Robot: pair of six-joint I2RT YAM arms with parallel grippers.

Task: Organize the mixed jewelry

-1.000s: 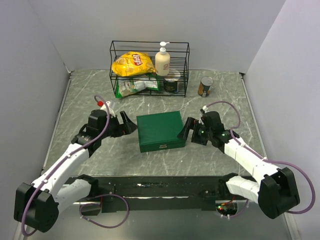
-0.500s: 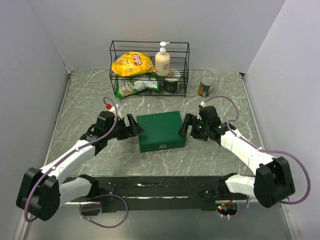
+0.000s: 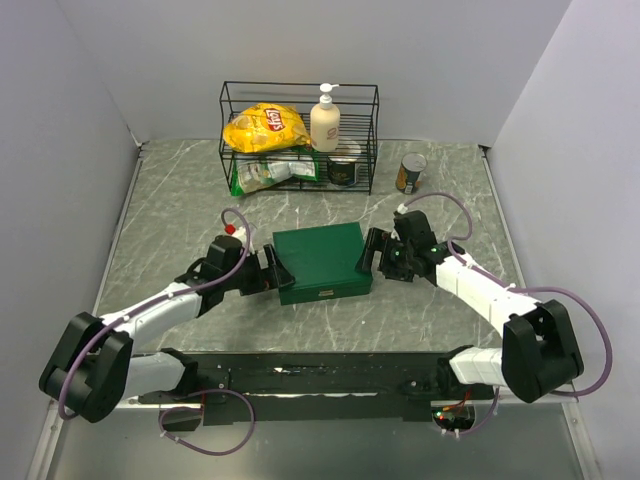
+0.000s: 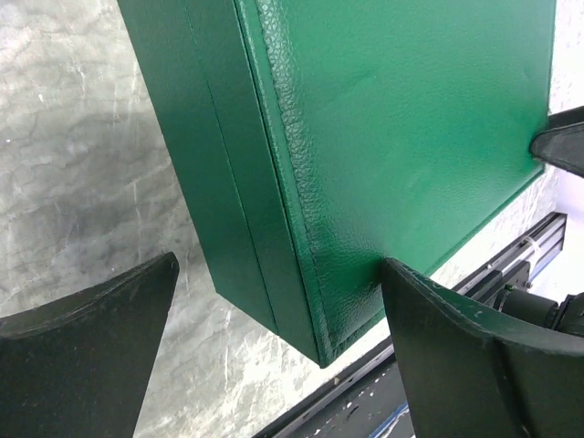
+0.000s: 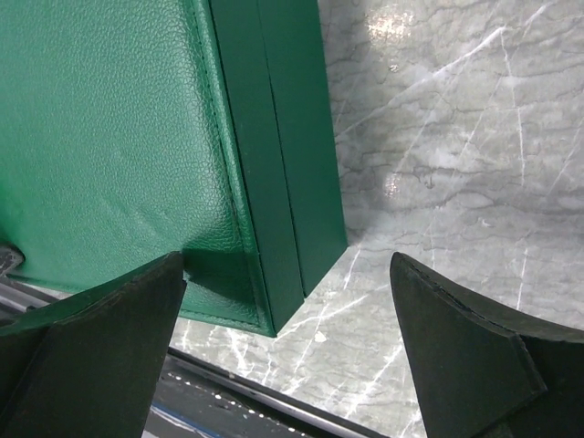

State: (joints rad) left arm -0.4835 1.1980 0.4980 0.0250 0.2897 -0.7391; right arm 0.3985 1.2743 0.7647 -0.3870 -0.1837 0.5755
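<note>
The closed green box lies in the middle of the marble table. No jewelry shows in any view. My left gripper is open at the box's left side, near its front corner. In the left wrist view the box fills the top, and the left gripper straddles its corner, one finger over the lid and one beside the wall. My right gripper is open at the box's right side. In the right wrist view the right gripper straddles the corner of the box in the same way.
A black wire rack stands at the back with a yellow chips bag, a white pump bottle and a green packet. A tin can stands to its right. A black rail runs along the near edge.
Both arms have moved inward toward the green box. Their open fingers now straddle its left and right sides. The box has not moved.
</note>
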